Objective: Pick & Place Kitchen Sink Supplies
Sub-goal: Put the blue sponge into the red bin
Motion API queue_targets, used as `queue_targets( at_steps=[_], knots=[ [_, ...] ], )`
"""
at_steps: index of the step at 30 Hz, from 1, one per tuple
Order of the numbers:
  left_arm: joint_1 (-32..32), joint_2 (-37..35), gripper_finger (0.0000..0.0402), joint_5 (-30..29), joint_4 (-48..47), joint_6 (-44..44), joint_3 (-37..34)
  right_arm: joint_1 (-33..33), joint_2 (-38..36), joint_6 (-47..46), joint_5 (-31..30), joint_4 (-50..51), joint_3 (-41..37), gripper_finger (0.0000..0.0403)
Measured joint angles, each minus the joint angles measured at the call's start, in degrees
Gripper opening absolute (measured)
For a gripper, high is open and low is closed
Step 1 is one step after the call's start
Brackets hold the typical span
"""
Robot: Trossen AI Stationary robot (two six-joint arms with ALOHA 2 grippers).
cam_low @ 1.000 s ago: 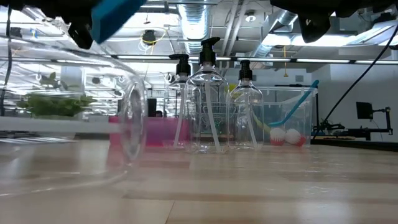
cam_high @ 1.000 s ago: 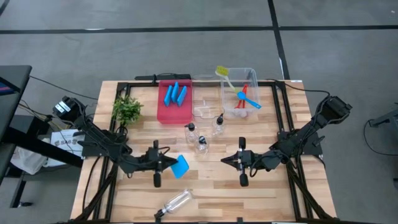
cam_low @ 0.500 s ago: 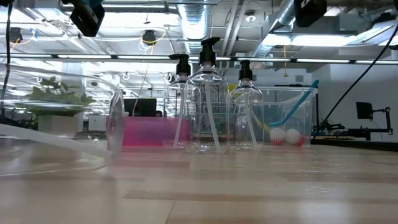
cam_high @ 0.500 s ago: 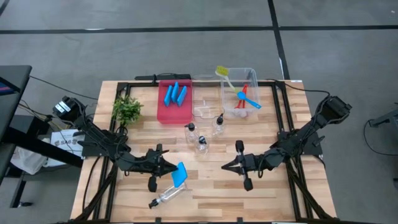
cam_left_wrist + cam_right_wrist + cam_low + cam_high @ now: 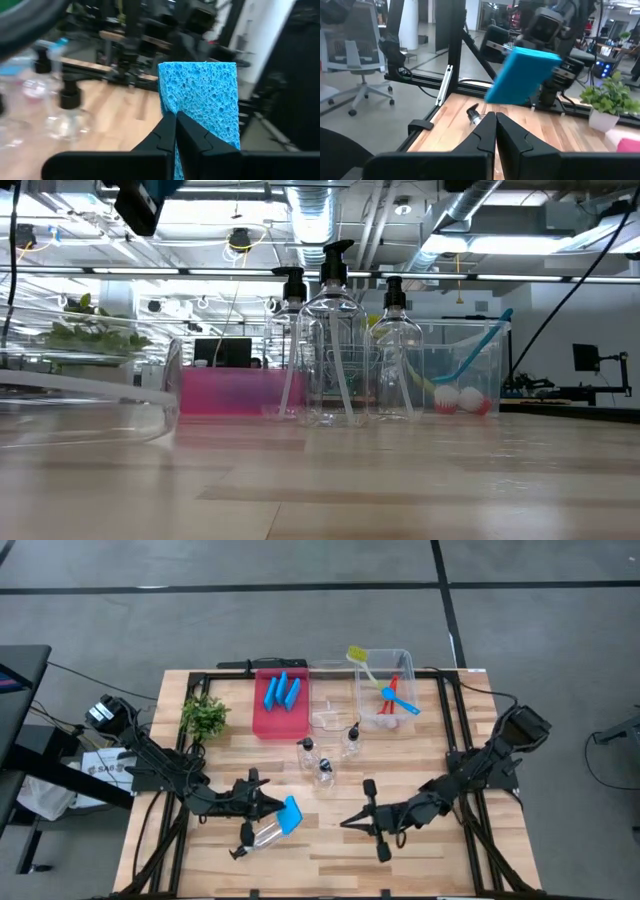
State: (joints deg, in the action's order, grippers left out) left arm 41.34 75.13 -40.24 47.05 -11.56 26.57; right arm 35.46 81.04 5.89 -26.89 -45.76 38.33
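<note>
Between my left gripper's (image 5: 272, 815) closed fingers — a blue sponge (image 5: 289, 816).
Just beside it a clear bottle (image 5: 262, 836) lies on the table (image 5: 330, 860); my right gripper (image 5: 345, 823), closed and empty, is nearby.

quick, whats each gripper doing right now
left gripper: shut on the blue sponge, above the table.
right gripper: shut, holding nothing.
</note>
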Motion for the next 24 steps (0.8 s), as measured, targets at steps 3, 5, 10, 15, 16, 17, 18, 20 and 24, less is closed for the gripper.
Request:
queue_targets(
  at_steps=[3,5,10,15,16,17,18,20,24],
  knots=[
    [0.00,0.00,0.0008,-5.22,-0.03,2.66,0.00,0.00,2.38,0.52,-0.02,0.77,2.54,0.0005],
    [0.00,0.00,0.0008,-9.76,-0.36,4.31,0.00,0.00,3.77,0.52,-0.02,2.22,4.15,0.0005],
    [0.00,0.00,0.0007,-21.94,-3.51,8.38,0.00,-0.19,5.55,-0.04,-0.17,9.44,7.85,0.0005],
    [0.00,-0.78,0.0007,-28.38,-4.90,10.31,-0.02,-0.61,5.57,-3.53,-0.19,16.46,10.17,0.0005],
    [0.00,-1.37,0.0006,-28.47,-4.94,10.31,-0.02,-0.69,5.56,-4.00,-0.20,17.11,10.41,0.0005],
    [0.00,-2.12,0.0006,-28.47,-5.07,10.31,-0.02,-0.70,5.55,-4.26,-0.22,17.53,10.55,0.0005],
    [0.04,-3.01,0.0006,-28.54,-5.29,10.31,-0.02,-0.70,5.56,-4.29,-0.22,17.83,10.65,0.0005],
    [0.36,-4.88,0.0006,-28.60,-6.23,10.30,0.00,-0.70,5.55,-4.34,-0.24,18.08,10.68,0.0005],
    [0.74,-8.96,0.0006,-28.59,-9.08,10.31,0.00,-0.70,5.55,-4.44,-0.28,18.16,10.68,0.0005]
  ],
)
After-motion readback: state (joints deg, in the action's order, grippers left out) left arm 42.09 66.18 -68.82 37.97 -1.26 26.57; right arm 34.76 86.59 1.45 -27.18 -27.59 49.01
